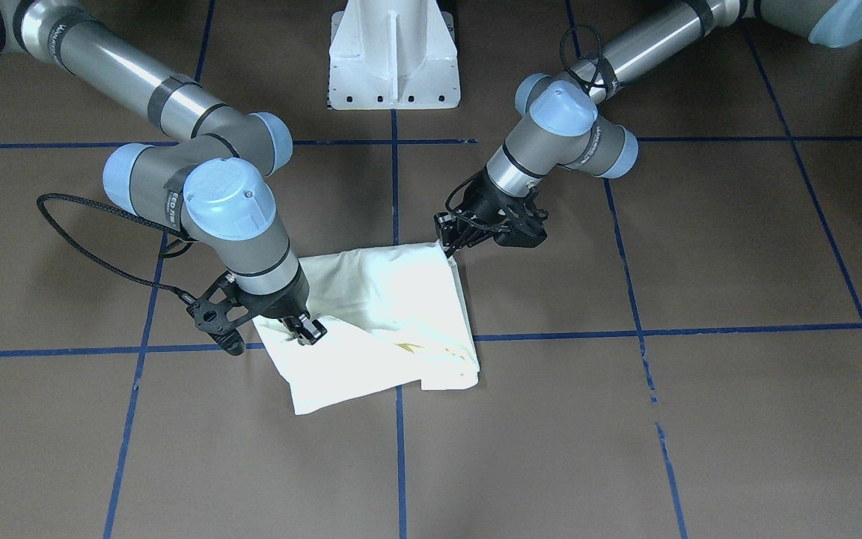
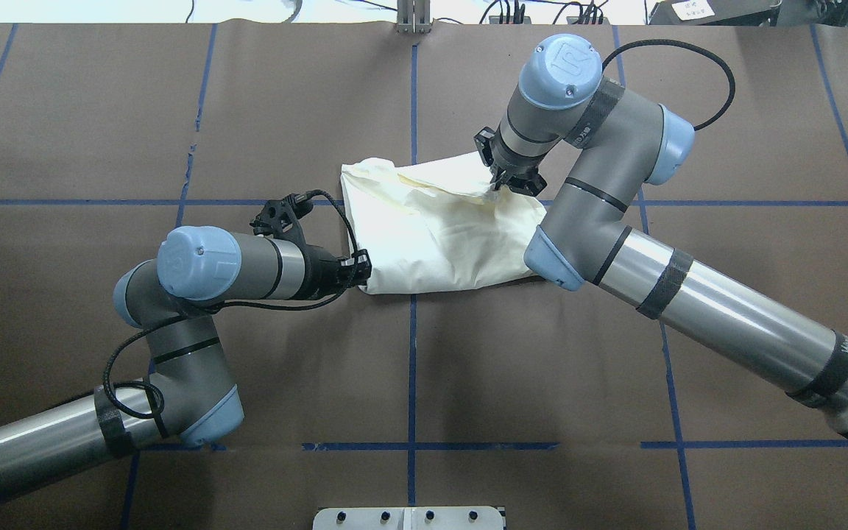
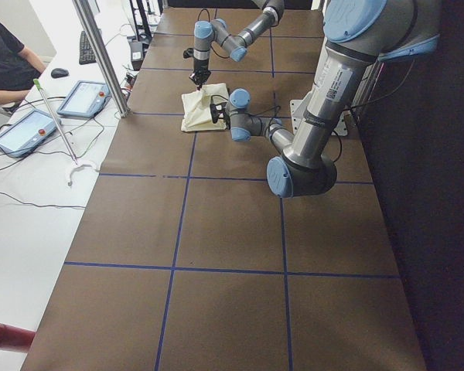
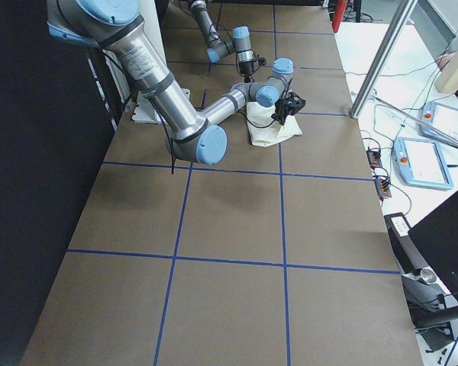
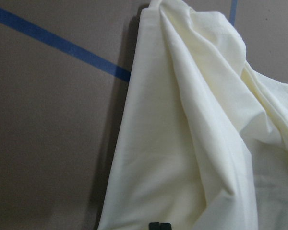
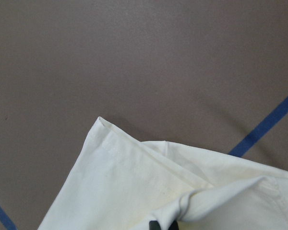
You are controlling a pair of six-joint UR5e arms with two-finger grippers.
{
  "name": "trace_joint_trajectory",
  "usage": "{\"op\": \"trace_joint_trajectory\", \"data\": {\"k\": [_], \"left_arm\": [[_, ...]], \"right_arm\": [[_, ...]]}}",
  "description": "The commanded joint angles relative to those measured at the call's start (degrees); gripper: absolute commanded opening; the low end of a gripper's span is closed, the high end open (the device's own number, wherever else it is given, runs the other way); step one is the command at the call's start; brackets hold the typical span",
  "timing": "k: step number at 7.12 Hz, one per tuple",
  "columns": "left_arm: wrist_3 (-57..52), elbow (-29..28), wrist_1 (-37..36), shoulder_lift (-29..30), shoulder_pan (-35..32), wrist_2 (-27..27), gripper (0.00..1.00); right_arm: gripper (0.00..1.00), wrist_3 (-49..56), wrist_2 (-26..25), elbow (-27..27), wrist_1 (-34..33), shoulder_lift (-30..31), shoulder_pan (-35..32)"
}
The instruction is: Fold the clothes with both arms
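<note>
Six cameras, one counter.
Two look steeply down from opposite long sides, two along it from its ends; wrist cameras peer close at the shirt beyond left claw and right claw.

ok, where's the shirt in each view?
Front-facing: shirt at centre.
Overhead: shirt just above centre.
Exterior left: shirt small, upper middle.
Exterior right: shirt small, upper middle.
Left wrist: shirt fills the right half.
Right wrist: shirt fills the bottom.
Shared landmark: the blue tape line running under the shirt.
</note>
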State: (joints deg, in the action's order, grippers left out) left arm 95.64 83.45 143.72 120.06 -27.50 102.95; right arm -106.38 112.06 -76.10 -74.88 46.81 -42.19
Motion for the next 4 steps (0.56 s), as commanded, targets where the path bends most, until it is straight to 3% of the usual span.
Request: {"op": "trace_joint_trajectory", "data": {"k": [1,2,3,4], "left_arm": [[0.25,2.4,0.59,-2.27,3.15,0.15,0.0],[-0.01,6.68,-1.32,-3.33,3.07,4.59,0.0],[0.08,11.6,-4.47,-6.12,2.2,7.33,0.0],[0.16,12.26,-8.6,-5.28,0.89,7.27,0.0]], "right_arm": [[0.0,0.12,0.0,0.08,0.0,0.03,0.0],[0.05,0.12,0.0,0.25,0.0,0.12,0.0],[0.99,1.34,-0.35,0.34,0.0,0.12,0.0],[1.0,6.48,0.34,-0.35,0.0,0.04,-1.39]]}}
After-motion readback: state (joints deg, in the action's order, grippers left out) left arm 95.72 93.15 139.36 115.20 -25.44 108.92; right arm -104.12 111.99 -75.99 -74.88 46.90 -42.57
